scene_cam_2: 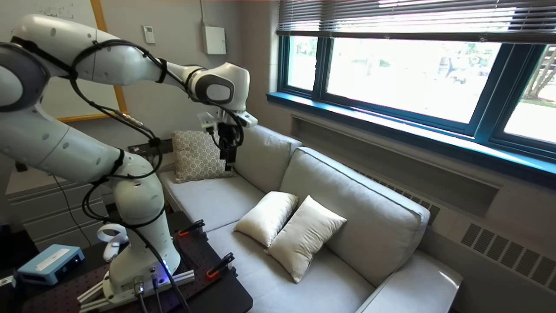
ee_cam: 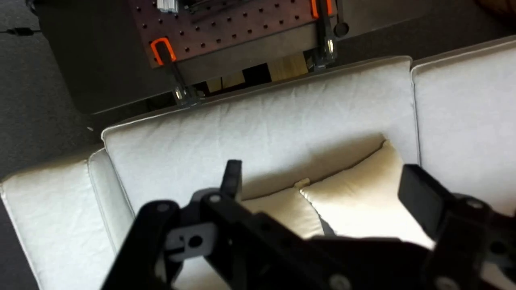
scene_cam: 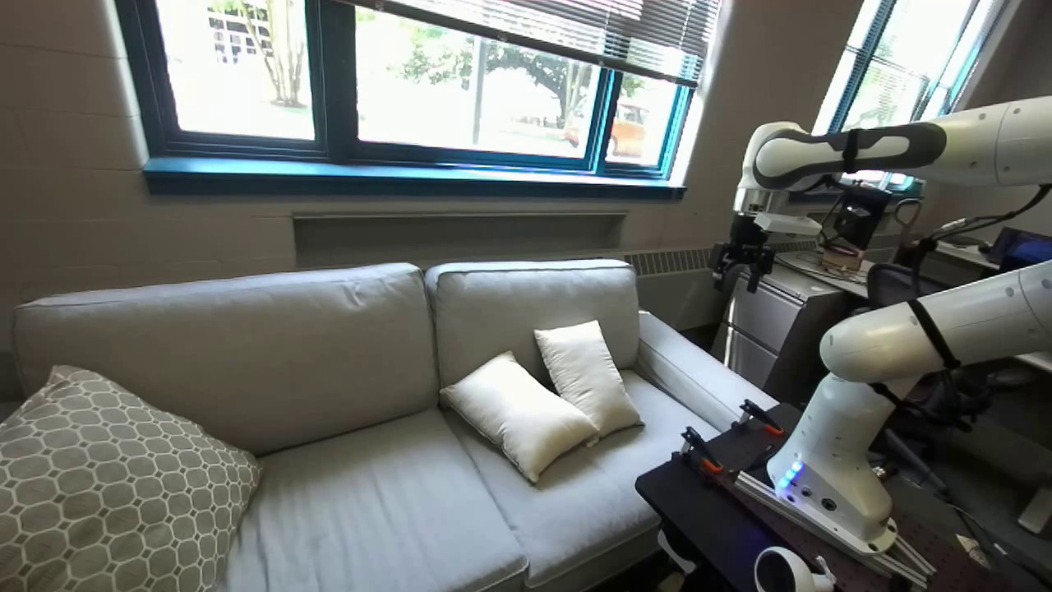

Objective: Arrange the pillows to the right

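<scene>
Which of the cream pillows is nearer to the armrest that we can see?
The cream pillow farther from the patterned pillow: the other cream pillow lies between these two, farther from the armrest.

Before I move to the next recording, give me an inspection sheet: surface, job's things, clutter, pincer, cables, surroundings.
Surface: grey sofa seat, lightly wrinkled.
Job's things: two cream pillows side by side on the sofa seat, apparently touching.
Clutter: larger grey patterned pillow at one end of the sofa; white controller and blue box near the robot's base.
Pincer: open, nothing held, raised above the sofa.
Cables: black cables strapped along the arm, hanging in loops.
Surroundings: blue-framed window above the sofa, blinds partly lowered.
</scene>
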